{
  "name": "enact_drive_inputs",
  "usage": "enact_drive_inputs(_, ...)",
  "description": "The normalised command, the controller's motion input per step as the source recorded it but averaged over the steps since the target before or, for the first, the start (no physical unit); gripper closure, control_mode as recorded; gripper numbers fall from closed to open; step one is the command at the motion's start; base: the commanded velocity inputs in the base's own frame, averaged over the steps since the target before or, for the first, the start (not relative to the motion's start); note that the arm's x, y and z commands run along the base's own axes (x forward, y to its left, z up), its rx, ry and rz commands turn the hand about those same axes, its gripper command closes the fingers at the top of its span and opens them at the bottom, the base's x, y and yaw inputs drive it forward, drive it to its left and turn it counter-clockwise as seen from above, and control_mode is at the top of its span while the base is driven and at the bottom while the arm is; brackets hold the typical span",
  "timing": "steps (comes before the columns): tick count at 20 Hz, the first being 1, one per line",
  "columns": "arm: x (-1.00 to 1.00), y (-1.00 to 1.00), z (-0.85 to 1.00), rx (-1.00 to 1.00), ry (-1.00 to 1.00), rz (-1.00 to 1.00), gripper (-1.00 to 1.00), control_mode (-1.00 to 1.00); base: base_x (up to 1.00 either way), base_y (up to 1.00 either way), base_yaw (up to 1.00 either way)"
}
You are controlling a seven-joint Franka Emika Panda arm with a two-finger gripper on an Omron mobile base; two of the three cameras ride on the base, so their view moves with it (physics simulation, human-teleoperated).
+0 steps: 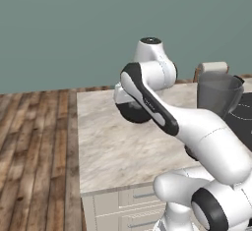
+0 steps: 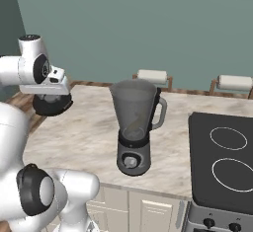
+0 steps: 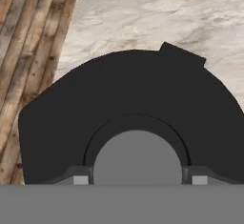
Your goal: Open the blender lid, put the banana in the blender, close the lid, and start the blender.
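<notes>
One blender (image 2: 134,127), one lid (image 3: 128,123), two paper-towel rolls (image 2: 152,76), two burners (image 2: 228,138).

blender (image 1: 219,95) base hidden behind arm; blender lid (image 3: 128,118) cut off at bottom edge in the hand view.

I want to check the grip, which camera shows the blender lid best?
The hand view: the blender lid is seen close up, its knob between the jaws. The right base view shows it small under the hand; the left base view shows a dark edge behind the arm.
</notes>
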Motion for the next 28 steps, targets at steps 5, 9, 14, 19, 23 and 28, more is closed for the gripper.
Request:
enact_drive_inputs(5, -0.11, -0.47, 0.68, 0.00, -0.07, 0.00, 1.00, -1.00, 0.00, 0.00, 0.00)
enact_drive_inputs(9, -0.08, -0.52, 0.61, 0.00, -0.07, 0.00, 1.00, -1.00, 0.00, 0.00, 0.00)
enact_drive_inputs(14, -0.13, -0.56, 0.58, 0.00, -0.03, 0.00, 1.00, -1.00, 0.00, 0.00, 0.00)
enact_drive_inputs(19, -0.23, -0.59, 0.45, 0.00, -0.02, 0.00, 1.00, -1.00, 0.00, 0.00, 0.00)
enact_drive_inputs(23, -0.13, -0.60, 0.46, 0.00, 0.00, 0.00, 1.00, -1.00, 0.00, 0.00, 0.00)
enact_drive_inputs(28, 0.00, -0.64, 0.44, -0.02, 0.00, 0.00, 1.00, -1.00, 0.00, 0.00, 0.00)
